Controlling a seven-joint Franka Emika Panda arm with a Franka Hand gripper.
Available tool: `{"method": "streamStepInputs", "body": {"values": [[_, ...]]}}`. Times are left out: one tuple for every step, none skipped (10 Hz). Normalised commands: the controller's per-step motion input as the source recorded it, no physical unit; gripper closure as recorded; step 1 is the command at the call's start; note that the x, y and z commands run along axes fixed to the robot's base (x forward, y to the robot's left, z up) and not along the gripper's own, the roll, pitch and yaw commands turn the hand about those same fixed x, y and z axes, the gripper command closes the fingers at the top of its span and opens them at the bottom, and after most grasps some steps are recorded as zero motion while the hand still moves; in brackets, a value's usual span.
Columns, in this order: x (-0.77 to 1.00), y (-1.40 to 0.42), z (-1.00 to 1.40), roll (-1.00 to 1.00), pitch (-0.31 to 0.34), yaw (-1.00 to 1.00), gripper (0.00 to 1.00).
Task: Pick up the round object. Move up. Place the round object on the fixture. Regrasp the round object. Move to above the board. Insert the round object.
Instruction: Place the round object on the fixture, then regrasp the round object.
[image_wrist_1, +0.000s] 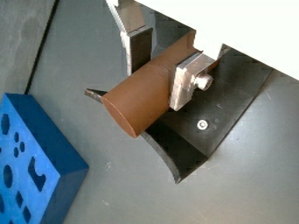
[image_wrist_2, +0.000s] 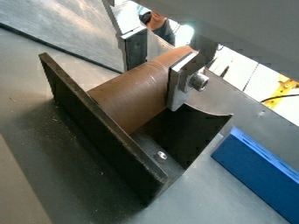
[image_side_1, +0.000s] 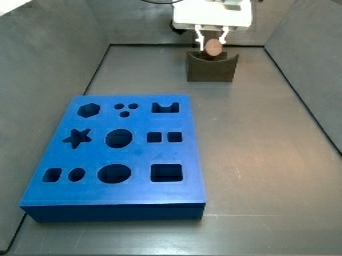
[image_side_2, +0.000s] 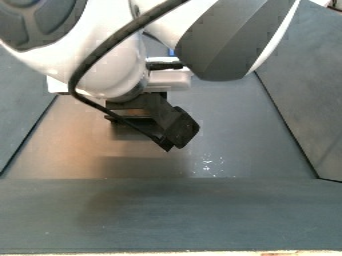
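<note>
The round object, a brown wooden cylinder, lies on its side in the notch of the dark fixture. In both wrist views my gripper is shut on the round object, with a silver finger pressed to one flank and the dark-padded finger against the opposite one. In a side view the gripper hangs over the fixture at the far end of the floor. The blue board with its cut-out holes lies well apart from them.
A corner of the board shows beside the fixture in a wrist view. Grey walls ring the floor. The robot's arm fills much of a side view.
</note>
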Motion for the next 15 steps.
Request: {"method": "streamStepInputs", "body": {"values": [[0.08, 0.14, -0.49, -0.30, -0.014, -0.15, 1.00], [0.00, 0.00, 0.00, 0.00, 0.000, 0.00, 0.00], [0.00, 0.00, 1.00, -0.05, -0.067, -0.03, 0.00], [0.00, 0.00, 1.00, -0.05, -0.064, -0.02, 0.00], [-0.02, 0.01, 1.00, -0.01, -0.050, 0.01, 0.00], [-0.03, 0.00, 1.00, 0.03, -0.039, 0.03, 0.00], [-0.04, -0.01, 1.00, 0.06, -0.010, 0.04, 0.00], [-0.04, 0.00, 0.96, 0.06, 0.011, 0.05, 0.00], [-0.04, 0.00, 0.67, 0.07, 0.062, 0.05, 0.00], [-0.04, 0.00, 0.56, 0.08, 0.082, 0.04, 0.00], [-0.03, 0.00, 0.27, 0.08, 0.116, 0.03, 0.00], [-0.09, -1.00, 0.70, 1.00, 0.059, 0.02, 0.00], [-0.08, -1.00, 0.60, 1.00, 0.058, 0.02, 0.00], [-0.10, -1.00, 0.56, 1.00, 0.051, 0.02, 0.00], [-0.13, -0.94, 0.40, 1.00, 0.040, 0.01, 0.00]]}}
